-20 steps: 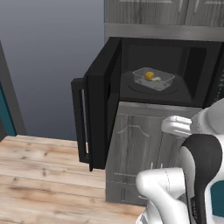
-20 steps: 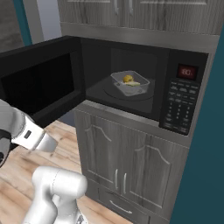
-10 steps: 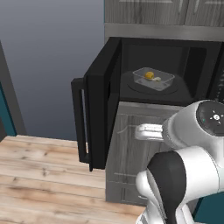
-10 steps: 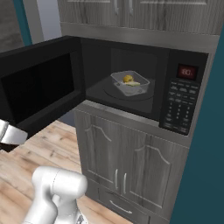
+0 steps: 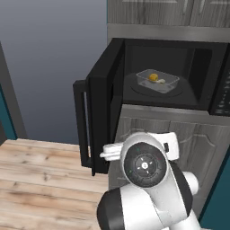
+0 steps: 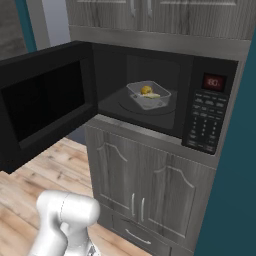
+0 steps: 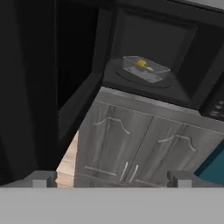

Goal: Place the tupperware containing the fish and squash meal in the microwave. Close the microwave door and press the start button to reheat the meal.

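Black microwave (image 6: 150, 95): the biggest thing before me, built in between grey wood-grain cabinets (image 6: 145, 185) below and more above. Its cavity stands open, which is why I can see straight onto the round turntable (image 5: 155, 90) from all three cameras.

Microwave door (image 5: 101, 117): swung out wide to my left, nearly edge-on in the left base view, with its long vertical bar handle (image 5: 81, 128) on the outer side. It hangs open because the meal had to go in; I judge closing it is the step in hand.

Keypad panel (image 6: 206, 122): at the cavity's right, small red display (image 6: 214, 81) above the buttons. The start press waits there, I reckon, until the door is shut.

Wooden floor (image 5: 40, 175): pale planks, running under the open door.

Tupperware (image 6: 149, 95): resting flat on the turntable, about the middle of the cavity, clear of the walls. Placed, as far as I can tell.

Fish and squash meal (image 7: 141, 64): a yellow-orange lump with a paler piece beside it, seen through the clear walls.

My gripper (image 7: 113, 178): low, facing the cabinets beneath the oven, with the door's inner face close on one side of the hand view.

My fingertips (image 7: 42, 178): spread as wide as they go, nothing between them, touching nothing I can make out. To shut the door I would likely need to get round behind its outer edge.
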